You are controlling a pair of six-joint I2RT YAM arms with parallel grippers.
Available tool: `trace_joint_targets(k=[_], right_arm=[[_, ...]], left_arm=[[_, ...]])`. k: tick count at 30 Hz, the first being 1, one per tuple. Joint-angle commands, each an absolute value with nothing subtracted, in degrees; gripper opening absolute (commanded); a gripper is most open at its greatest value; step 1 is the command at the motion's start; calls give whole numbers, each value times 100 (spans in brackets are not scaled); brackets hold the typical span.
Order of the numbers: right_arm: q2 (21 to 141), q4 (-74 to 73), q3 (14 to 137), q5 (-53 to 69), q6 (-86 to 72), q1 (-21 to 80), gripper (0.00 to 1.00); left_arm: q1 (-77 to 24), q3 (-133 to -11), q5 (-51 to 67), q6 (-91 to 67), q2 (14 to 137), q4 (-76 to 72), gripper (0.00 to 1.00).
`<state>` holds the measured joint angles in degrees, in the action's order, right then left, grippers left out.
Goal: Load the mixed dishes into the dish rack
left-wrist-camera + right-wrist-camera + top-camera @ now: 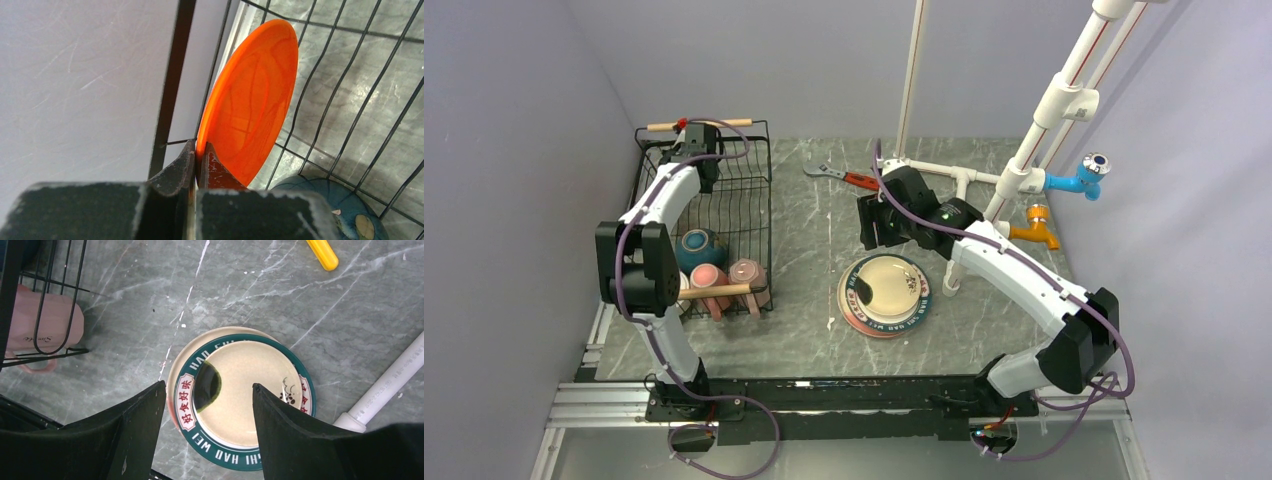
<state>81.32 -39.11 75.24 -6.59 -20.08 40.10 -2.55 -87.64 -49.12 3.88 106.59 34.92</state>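
The orange-red plate (pixel 250 100) stands on edge inside the dish rack (pixel 764 190), close against the rack's wire side wall. Its long axis runs up and away from the grasp point in the left wrist view, and its broad face is turned toward the rack's interior. The left tool (pixel 200 150) is clenched on the plate's lower rim, 1 finger on each face. I judge the step in hand to be seating this plate. The next move calls for settling its edge between the floor wires so it leans on the wall, then letting go without tipping it onto the dark teal bowl (pixel 340 210) just beside it. Nearer the arm bases, 2 pink mugs (pixel 729 277) already lie in the rack. Out on the bench (pixel 804 300), the lettered-rim plate (pixel 240 405) lies flat, face up. The right tool (pixel 207 386) hangs over it, spread wide and grasping nothing (a flat plate will probably need a rim pinch).
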Motion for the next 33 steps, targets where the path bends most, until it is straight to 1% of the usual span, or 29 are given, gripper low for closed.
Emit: trace_joint_targets(k=[1,8,18,24,33], right_arm=[[8047,-3590,7540,-500,-1978,3949,66],[7975,-3513,7402,-422,-2002,3926,66],[7803,-3476,7225,-434,-2079,3889,67],[7838,-3459,7242,-390,-2066,3881,67],[7904,-3480,7270,-363,-2064,3838,67]], left_arm=[[-208,-9234,-5203,415,10387,3609,0],[-203,-9286,-5239,497,10216,3690,0],[-194,-9215,-5289,538,10426,3653,0],[-139,-9069,-5544,934,10459,3212,0],[-68,-9211,-5199,615,10801,3540,0]])
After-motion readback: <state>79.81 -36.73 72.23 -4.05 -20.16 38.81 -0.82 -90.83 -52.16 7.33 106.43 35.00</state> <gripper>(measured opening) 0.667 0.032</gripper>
